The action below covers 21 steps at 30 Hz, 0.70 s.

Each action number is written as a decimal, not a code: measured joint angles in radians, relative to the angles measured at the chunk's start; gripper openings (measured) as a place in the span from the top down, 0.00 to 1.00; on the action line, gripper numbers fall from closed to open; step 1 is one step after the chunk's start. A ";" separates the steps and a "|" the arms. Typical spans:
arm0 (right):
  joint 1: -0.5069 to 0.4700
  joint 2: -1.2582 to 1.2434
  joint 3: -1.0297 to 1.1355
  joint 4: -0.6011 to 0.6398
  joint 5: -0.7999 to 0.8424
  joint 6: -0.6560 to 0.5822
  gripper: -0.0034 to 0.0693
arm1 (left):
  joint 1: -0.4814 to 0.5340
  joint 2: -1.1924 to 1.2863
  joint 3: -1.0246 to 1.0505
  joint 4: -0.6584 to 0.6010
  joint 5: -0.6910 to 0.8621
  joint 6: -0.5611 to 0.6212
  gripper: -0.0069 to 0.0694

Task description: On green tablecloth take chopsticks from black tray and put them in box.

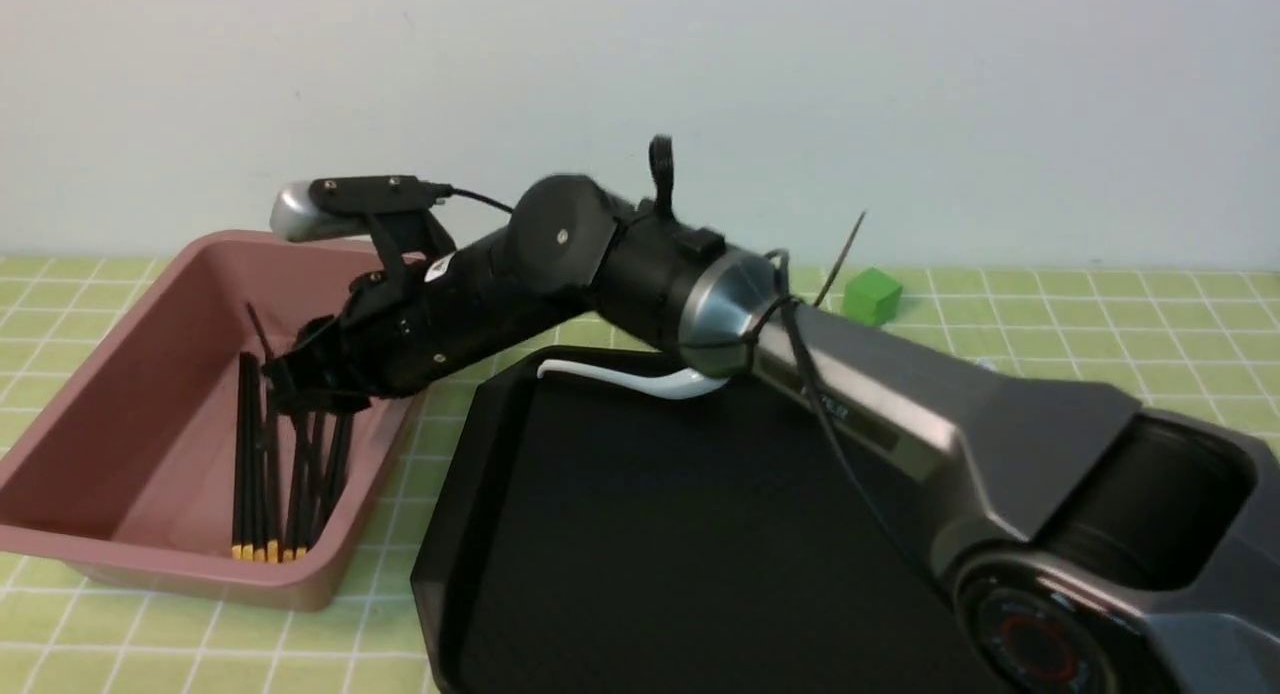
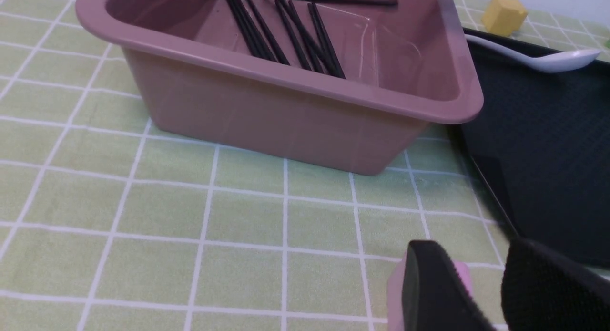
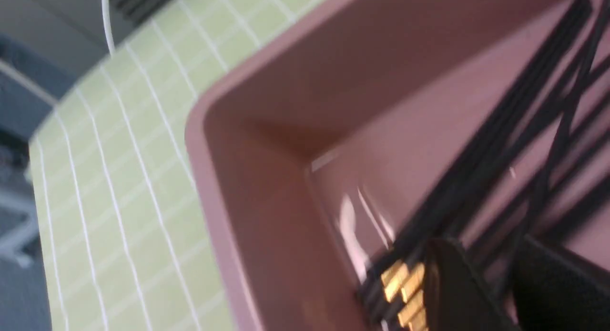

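- Front view: the pink box (image 1: 130,394) sits on the left of the green tablecloth (image 1: 1100,314). The black tray (image 1: 650,534) lies just beside it, on its right.
- The chopsticks (image 1: 270,474) lie in a bunch inside the box. Their yellow ends point at the near wall. One stick leans up at a tilt by the claw.
- The right arm (image 1: 900,404) reaches over the tray. Its right claw (image 1: 300,374) is near the rim of the box, over the chopsticks. From here I cannot tell how its fingers stand.
- A white spoon (image 1: 640,379) lies at the far edge of the tray. A small green cube (image 1: 872,296) sits on the cloth behind the tray.
- Left wrist view: the left claw (image 2: 488,288) hangs low over the cloth, near the edge of the tray. Its two fingers are apart and nothing is between them.
- The chopsticks lie on the floor of the box, and one stick crosses over the rest. A yellow cube (image 2: 504,15) sits past the tray.
- Right wrist view: this picture is blurry. The right claw's fingers are apart, near the rim of the box. One thin stick runs through the gap. The gap is wider than the stick, so the claw is open and not squeezing it.
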<state>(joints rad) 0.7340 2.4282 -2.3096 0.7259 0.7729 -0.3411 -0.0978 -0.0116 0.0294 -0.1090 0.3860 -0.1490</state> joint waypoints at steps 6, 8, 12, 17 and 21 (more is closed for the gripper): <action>-0.041 -0.222 -0.006 -0.241 0.263 0.098 0.93 | 0.000 0.000 0.000 0.000 0.000 0.000 0.60; -0.057 -0.302 -0.010 -0.309 0.339 0.108 0.96 | 0.000 0.000 0.000 0.000 0.000 0.000 0.60; -0.078 -0.515 -0.011 -0.458 0.469 0.131 0.97 | 0.000 0.000 0.000 0.000 0.000 0.000 0.60; -0.083 -0.724 0.013 -0.624 0.487 0.176 0.96 | 0.000 0.000 0.000 0.000 0.000 0.000 0.60; -0.084 -0.986 0.118 -0.745 0.494 0.231 0.96 | 0.000 0.000 0.000 0.000 0.000 0.000 0.60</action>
<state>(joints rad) 0.6502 1.4424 -2.1913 -0.0186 1.2668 -0.1100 -0.0978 -0.0116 0.0294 -0.1090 0.3860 -0.1490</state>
